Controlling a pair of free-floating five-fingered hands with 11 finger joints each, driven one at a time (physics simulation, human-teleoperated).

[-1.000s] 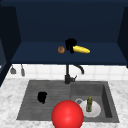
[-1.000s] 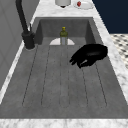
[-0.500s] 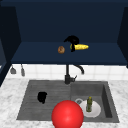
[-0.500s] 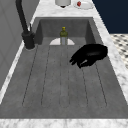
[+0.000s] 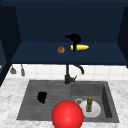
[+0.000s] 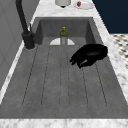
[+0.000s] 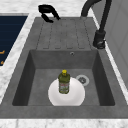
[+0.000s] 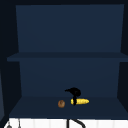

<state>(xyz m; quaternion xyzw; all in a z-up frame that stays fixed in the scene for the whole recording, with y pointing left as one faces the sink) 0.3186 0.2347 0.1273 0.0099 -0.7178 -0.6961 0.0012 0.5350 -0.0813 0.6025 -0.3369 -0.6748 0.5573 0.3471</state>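
My right hand point(image 5: 74, 40) is up at the dark blue cabinet's lower shelf point(image 5: 37, 56), fingers curled down over the left end of a yellow corn cob point(image 5: 82, 47) that lies level on the shelf. The upper view shows the same hand point(image 8: 74, 93) and cob point(image 8: 81, 101). A small brown round thing point(image 5: 61, 49) sits just left of them, apart from the hand. My left hand point(image 5: 42, 97) hovers low over the sink's ribbed drainboard point(image 6: 50, 75) with relaxed fingers, holding nothing; it appears as the hand point(image 6: 90, 55) near the front rim.
A green bottle point(image 7: 64, 82) stands on a white plate point(image 7: 75, 96) in the basin beside the drain point(image 7: 82, 80). The black faucet point(image 5: 67, 75) rises behind the sink. A red ball point(image 5: 67, 115) sits at the front edge. Two utensils point(image 5: 17, 70) hang at left.
The corn cob has gone from tilted to lying level on the shelf, with the right hand still on its left end. The left hand has not moved.
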